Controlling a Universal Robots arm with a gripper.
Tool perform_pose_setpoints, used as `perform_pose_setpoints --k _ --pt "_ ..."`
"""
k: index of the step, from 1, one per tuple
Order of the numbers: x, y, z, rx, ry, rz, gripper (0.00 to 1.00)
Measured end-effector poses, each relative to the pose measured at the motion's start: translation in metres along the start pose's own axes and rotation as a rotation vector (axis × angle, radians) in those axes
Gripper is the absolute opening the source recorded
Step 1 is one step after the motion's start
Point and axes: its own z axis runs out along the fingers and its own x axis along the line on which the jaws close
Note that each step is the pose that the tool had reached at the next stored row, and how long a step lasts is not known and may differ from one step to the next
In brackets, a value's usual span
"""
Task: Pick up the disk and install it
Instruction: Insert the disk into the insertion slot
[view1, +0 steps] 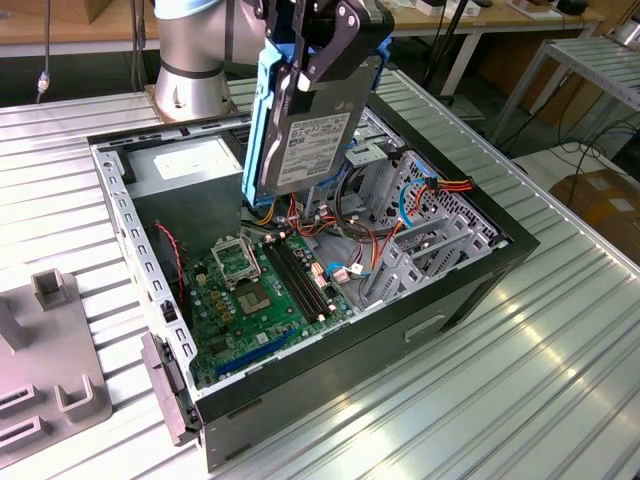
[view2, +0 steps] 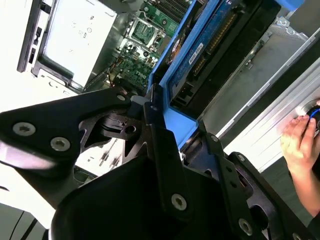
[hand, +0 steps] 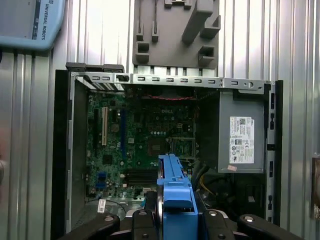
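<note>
Disk: the disk is held on edge, slightly tilted, above the open computer case. Its labelled grey face is turned toward the exterior view's right, and the light-blue carrier rail is seen along its edges.
Disk in both wrist views: the blue rail is seen end-on between the black fingers, and the connector edge is pointed up toward the gripper.
Gripper: the gripper is closed on the upper part of the disk, with one finger pressed on each broad side.
Below the disk: the motherboard is laid flat in the case, and the grey power supply is set just beside the disk's lower end.
Cables: orange and red cables are bundled near the metal drive cage.
Table: the case is set on a ribbed metal table, and a grey fixture is placed beside it.
Person: a hand is seen at the table's edge in the second wrist view.
</note>
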Motion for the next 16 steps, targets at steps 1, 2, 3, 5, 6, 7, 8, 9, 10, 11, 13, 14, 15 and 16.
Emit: perform_pose_setpoints --k 1,2,3,5,6,7,8,9,10,11,13,14,15,16 --pt "0.0089 -0.0031 0.0006 -0.0001 0.0002 0.0 0.37" --pt "0.0156 -0.0033 0.0006 -0.0001 0.0001 0.0 0.37" --pt "0.0173 -0.0034 0.0005 -0.0001 0.0002 0.0 0.37" --pt "0.0223 -0.0037 0.0003 -0.0001 0.0003 0.0 0.37" --pt "0.025 -0.0039 0.0004 -0.0001 0.0002 0.0 0.37" --pt "0.0296 -0.0042 0.0004 -0.0001 0.0002 0.0 0.37" --pt "0.0327 -0.0048 0.0006 -0.0001 0.0001 0.0 0.37" --pt "0.0355 -0.0064 0.0011 -0.0001 0.0002 0.0 0.37" --pt "0.0364 -0.0081 0.0018 0.0 -0.0001 0.0 0.37" --pt "0.037 -0.0108 0.0024 -0.0001 0.0001 0.0 0.37" --pt "0.0379 -0.017 0.0036 -0.0001 0.0002 0.0 0.37" --pt "0.0383 -0.02 0.0041 0.0 0.0 0.0 0.37" --pt "0.0392 -0.0243 0.0047 -0.0001 0.0001 0.0 0.37" --pt "0.0401 -0.0264 0.005 -0.0002 0.0004 0.0 0.37"
